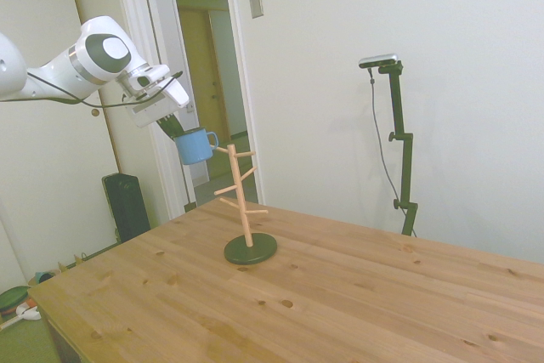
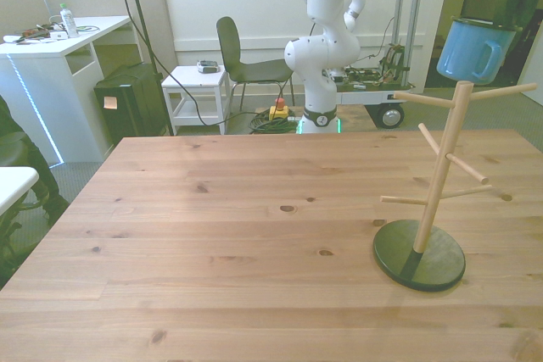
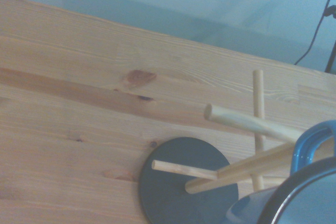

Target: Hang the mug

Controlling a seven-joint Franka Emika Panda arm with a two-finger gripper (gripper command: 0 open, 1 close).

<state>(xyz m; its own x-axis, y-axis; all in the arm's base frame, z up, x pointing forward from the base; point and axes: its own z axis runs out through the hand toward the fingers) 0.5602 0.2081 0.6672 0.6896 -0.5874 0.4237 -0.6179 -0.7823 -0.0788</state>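
A white robot arm's two-finger gripper point(image 1: 174, 127) grasps a small light-blue enamel mug point(image 1: 195, 146) in mid-air, held just above and beside the top pegs of a wooden mug tree with a dark round base point(image 1: 245, 208), its blue loop handle point(image 1: 212, 138) facing the tree on the wooden table point(image 1: 340, 295).

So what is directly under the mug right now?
The mug hangs in the claw just above the wooden rack's upper pegs, beside the post top. Far below lie the dark round base and the table. The mug's underside isn't visible.
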